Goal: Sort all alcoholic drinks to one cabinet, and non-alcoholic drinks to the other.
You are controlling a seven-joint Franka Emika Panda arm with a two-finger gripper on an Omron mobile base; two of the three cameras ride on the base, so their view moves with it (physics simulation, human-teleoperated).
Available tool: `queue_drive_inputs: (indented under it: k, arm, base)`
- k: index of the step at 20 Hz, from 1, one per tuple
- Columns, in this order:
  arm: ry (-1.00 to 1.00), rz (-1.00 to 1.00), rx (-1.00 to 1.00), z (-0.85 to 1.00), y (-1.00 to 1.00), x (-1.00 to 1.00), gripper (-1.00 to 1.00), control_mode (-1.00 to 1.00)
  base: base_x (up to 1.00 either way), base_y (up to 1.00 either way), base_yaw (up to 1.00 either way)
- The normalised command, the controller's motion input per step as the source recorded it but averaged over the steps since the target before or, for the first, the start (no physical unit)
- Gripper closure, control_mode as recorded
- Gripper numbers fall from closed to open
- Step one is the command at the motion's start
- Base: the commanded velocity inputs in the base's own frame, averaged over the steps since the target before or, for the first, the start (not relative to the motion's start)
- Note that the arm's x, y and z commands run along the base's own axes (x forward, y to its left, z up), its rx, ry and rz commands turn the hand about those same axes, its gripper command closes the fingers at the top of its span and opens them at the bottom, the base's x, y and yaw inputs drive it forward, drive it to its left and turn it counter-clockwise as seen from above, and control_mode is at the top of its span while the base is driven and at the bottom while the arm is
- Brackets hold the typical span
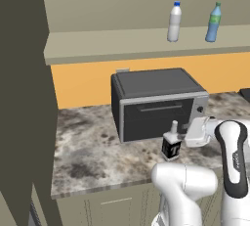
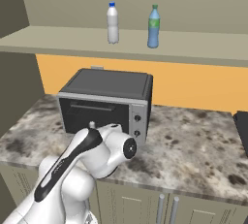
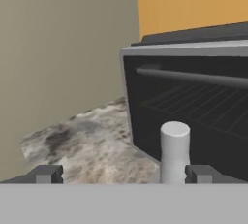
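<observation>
The step in hand looks like the pickup of the T bottle (image 1: 171,144), which stands on the counter (image 1: 93,146) just before the oven (image 1: 156,103). The gripper (image 3: 123,174) is wide open, and the pale neck (image 3: 174,151) rises near its right finger. Next, I think, it must center on the neck, then close. The water bottles (image 1: 174,22) stand on the shelf (image 1: 122,41).

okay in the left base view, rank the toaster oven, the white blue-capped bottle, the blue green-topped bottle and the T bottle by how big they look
1. Toaster oven, by far.
2. White blue-capped bottle and blue green-topped bottle: look alike, unranked.
3. Square T bottle, slightly shorter, though nearer the camera, so unsure.
</observation>
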Motion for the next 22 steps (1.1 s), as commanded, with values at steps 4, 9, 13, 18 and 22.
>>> queue_drive_inputs:
  k: [4,9,13,18,22]
  arm:
    - [0.00,0.00,0.04,-0.21,-0.04,0.27,-1.00,-1.00]
    - [0.00,0.00,0.04,-0.16,-0.03,0.26,-1.00,-1.00]
    - [0.00,0.00,0.03,-0.13,0.00,0.30,-1.00,-1.00]
    - [0.00,0.00,0.03,-0.18,0.00,0.27,-1.00,-1.00]
    - [0.00,0.00,0.01,-0.24,0.00,0.13,-1.00,-1.00]
  base:
    - [0.00,0.00,0.00]
    - [0.00,0.00,0.00]
    - [0.00,0.00,0.00]
    - [0.00,0.00,0.00]
    - [0.00,0.00,0.00]
